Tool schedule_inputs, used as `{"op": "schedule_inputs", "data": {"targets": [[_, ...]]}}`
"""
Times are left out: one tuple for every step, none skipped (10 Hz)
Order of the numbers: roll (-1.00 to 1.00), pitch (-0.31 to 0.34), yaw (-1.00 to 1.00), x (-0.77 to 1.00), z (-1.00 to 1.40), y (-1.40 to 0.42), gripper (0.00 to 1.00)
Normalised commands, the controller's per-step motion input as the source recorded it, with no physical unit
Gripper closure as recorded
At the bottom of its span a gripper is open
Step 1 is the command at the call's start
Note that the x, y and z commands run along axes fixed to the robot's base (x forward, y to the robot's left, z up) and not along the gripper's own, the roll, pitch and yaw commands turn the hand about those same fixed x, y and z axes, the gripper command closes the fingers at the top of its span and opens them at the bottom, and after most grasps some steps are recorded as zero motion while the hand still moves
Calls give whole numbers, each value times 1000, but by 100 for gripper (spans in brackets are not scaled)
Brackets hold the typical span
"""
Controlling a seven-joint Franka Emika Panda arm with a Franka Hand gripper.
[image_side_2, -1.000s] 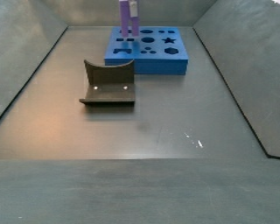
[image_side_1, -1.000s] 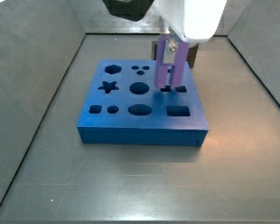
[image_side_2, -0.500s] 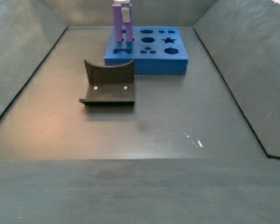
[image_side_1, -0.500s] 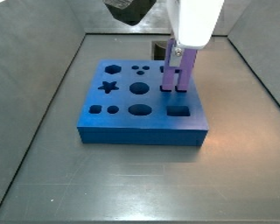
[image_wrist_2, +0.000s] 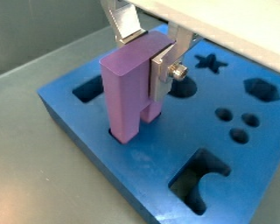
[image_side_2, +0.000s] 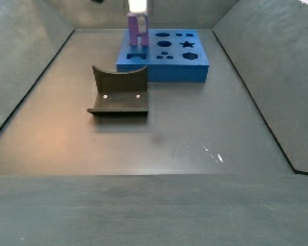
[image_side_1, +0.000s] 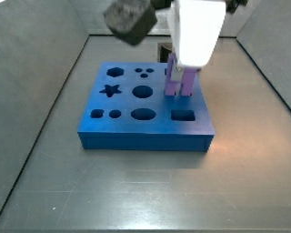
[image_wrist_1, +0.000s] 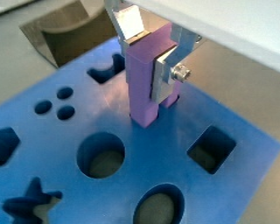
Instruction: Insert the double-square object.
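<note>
My gripper (image_wrist_1: 149,48) is shut on the double-square object (image_wrist_1: 143,83), a lilac peg held upright between the silver fingers (image_wrist_2: 161,63). The peg's lower end meets the top face of the blue block (image_wrist_2: 84,109) near one edge and seems to sit a little way into a hole there. Both side views show the peg (image_side_1: 178,84) (image_side_2: 138,38) standing on the block (image_side_1: 145,136) (image_side_2: 189,69) under the gripper (image_side_1: 182,65) (image_side_2: 138,12). The hole under the peg is hidden.
The block has other holes: a star (image_side_1: 112,90), round ones (image_side_1: 145,115) and a square one (image_side_1: 185,116). A dark olive curved holder (image_side_2: 118,93) stands on the grey floor apart from the block. Sloping grey walls (image_side_2: 22,86) enclose the floor.
The gripper has come down with the peg. The peg's lower end has settled onto the block and less of the peg shows above it.
</note>
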Motion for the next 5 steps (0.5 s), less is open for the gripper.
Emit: {"op": "schedule_inputs", "data": {"targets": [[26,-3,0,57,-511,-3,100],[76,-21,0,0,-586,-17,100],[90,-86,77,-129,-497,0,100],[0,-119,0,-174,-123,-83,100],[0,0,0,0,0,0,100]]}}
